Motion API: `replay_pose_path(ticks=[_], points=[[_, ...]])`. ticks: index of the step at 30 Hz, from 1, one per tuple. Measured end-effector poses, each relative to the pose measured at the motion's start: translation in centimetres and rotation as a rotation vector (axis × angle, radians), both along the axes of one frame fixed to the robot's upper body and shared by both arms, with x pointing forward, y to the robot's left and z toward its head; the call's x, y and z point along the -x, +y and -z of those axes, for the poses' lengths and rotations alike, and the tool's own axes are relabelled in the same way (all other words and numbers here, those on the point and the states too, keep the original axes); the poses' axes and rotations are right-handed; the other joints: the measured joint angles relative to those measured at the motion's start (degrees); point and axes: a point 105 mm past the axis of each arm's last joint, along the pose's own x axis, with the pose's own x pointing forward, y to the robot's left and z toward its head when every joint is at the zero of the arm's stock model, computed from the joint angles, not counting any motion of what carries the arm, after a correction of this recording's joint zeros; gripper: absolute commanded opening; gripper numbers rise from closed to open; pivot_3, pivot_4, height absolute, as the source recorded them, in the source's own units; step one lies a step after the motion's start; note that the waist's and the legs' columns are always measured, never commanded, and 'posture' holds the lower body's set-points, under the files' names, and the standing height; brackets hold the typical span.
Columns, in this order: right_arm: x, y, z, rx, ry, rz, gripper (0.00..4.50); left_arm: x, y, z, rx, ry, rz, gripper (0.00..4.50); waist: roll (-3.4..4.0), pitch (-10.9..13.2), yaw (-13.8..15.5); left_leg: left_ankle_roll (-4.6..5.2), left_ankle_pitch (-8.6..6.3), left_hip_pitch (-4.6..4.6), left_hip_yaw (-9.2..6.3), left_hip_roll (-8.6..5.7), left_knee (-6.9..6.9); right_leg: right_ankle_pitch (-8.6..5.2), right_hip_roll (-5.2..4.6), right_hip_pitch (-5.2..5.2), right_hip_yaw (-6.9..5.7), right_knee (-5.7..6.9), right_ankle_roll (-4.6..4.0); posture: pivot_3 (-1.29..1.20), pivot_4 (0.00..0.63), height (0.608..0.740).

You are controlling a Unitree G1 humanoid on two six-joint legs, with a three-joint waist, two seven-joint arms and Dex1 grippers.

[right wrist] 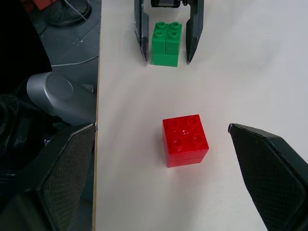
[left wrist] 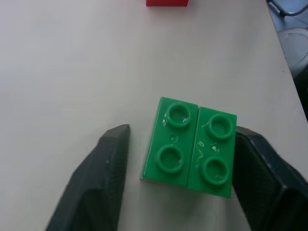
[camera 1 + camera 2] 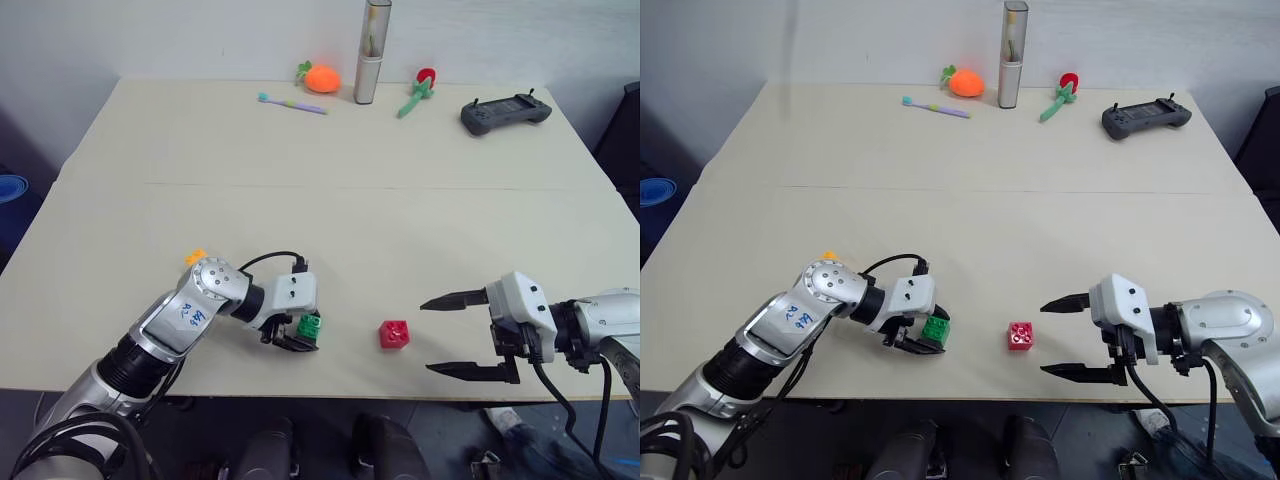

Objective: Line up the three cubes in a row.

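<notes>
1. Three cubes make up the task; the red cube (image 3: 394,334) sits on the table (image 3: 330,190) near its front edge and serves as the landmark here. It is a small studded brick, four studs up, standing square and free of any contact.
2. To the robot's left of the red cube, a short way off and at about the same depth from the front edge, the green cube (image 3: 309,326) rests on the table. It shows four studs and a seam down the middle, as if two narrow halves were joined.
3. The left gripper (image 3: 297,336) straddles the green cube with its jaws partly spread: one finger lies against a side of the cube, the other stands off with a clear gap, so the cube looks released rather than gripped.
4. The yellow-orange cube (image 3: 195,257) lies further left of the red cube, beyond the green one and a little further back, mostly hidden behind the left arm's elbow.
5. The right gripper (image 3: 470,335) hovers to the right of the red cube, jaws spread wide and empty, pointing toward it.
6. Judged from this, the right arm is nearer the red cube, while the yellow-orange cube, out of line with the other two, falls to the left arm.
</notes>
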Motion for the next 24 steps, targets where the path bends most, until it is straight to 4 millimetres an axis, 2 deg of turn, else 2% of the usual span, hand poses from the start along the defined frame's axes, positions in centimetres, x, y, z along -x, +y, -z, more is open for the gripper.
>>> replay_pose_path(ticks=[2, 6, 9, 14, 18, 20, 22, 24], points=[[0.0, 0.0, 0.0, 0.0, -0.001, 0.0, 4.5, 0.3, 0.2, -0.3, 0.004, 0.008, 0.0, 4.45, 0.0, 0.0, 0.0, 0.0, 0.0, 0.0, 0.0, 0.0, 0.0, 0.0, 0.0, 0.0, 0.0, 0.0, 0.0, 0.0, 0.15, 0.74], [-0.2, 0.0, -0.1, -0.005, 0.001, -0.002, 4.5, 0.3, 1.5, -1.4, 0.054, 0.04, -0.069, 4.48, 0.0, 0.0, -0.1, 0.0, 0.0, 0.0, -0.01, 0.01, 0.0, 0.0, 0.0, 0.0, 0.0, 0.01, 0.0, 0.0, 0.15, 0.74], [-0.6, 0.0, -0.5, -0.007, -0.012, -0.012, 4.5, 0.5, 4.0, -3.1, 0.094, 0.043, -0.151, 4.48, 0.0, 0.0, -0.4, -0.01, 0.0, 0.02, -0.01, 0.05, -0.01, 0.0, 0.01, -0.01, 0.01, 0.01, 0.0, 0.0, 0.15, 0.74], [-1.5, 0.0, -1.5, -0.022, -0.033, -0.023, 4.5, 2.8, 8.8, -4.9, 0.139, 0.05, -0.27, 4.48, 0.02, 0.0, -0.6, -0.04, -0.02, 0.03, -0.01, 0.09, -0.02, -0.02, 0.02, 0.0, 0.02, -0.03, -0.03, 0.0, 0.15, 0.74], [-2.1, 0.4, -3.3, -0.077, -0.059, -0.04, 4.5, 4.6, 14.2, -5.4, 0.211, 0.042, -0.538, 4.48, 0.05, 0.0, -0.8, -0.08, -0.05, 0.04, -0.05, 0.11, -0.03, -0.03, 0.01, 0.0, 0.01, -0.27, -0.05, 0.0, 0.15, 0.74], [-2.6, 0.9, -4.4, -0.129, -0.069, -0.043, 4.5, 5.5, 17.2, -4.9, 0.263, -0.008, -0.744, 4.48, 0.05, 0.0, -0.8, -0.09, -0.1, 0.06, -0.05, 0.12, -0.05, -0.03, -0.02, 0.0, 0.04, -0.29, -0.05, 0.0, 0.15, 0.74], [-3.0, 1.3, -5.2, -0.181, -0.059, -0.04, 4.5, 6.8, 19.8, -3.4, 0.289, -0.031, -0.934, 4.48, 0.05, 0.0, -0.8, -0.13, -0.16, 0.06, -0.05, 0.14, -0.07, -0.03, -0.02, 0.0, 0.04, -0.35, -0.06, 0.0, 0.15, 0.74], [-3.1, 1.5, -5.4, -0.2, -0.042, -0.043, 4.5, 8.0, 21.4, -2.1, 0.281, -0.029, -1.051, 4.48, 0.04, 0.0, -0.4, -0.15, -0.26, 0.05, -0.07, 0.15, -0.07, -0.04, -0.02, -0.02, 0.03, -0.35, -0.08, 0.0, 0.15, 0.74]])
